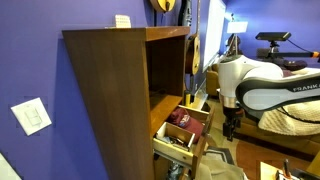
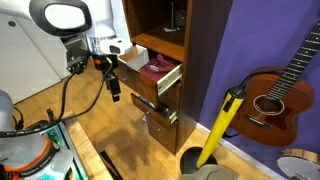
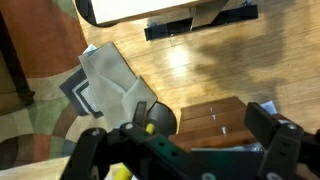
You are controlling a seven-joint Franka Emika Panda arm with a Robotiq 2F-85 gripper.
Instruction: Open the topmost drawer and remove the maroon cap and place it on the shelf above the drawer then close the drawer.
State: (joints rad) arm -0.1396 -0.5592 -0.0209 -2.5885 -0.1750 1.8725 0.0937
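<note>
the topmost drawer (image 2: 171, 79) is standing pulled out, with the maroon cap (image 2: 157, 68) lying inside it, under the shelf (image 2: 158, 42). the gripper (image 2: 113, 90) is hanging just in front of the drawer, fingers spread and holding nothing. to my eye the grab is coming next, and that is calling for a reach in over the cap.

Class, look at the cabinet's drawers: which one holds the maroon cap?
The topmost drawer, just below the shelf: it is pulled out, with the maroon cap lying inside. The lower drawers show none.
</note>
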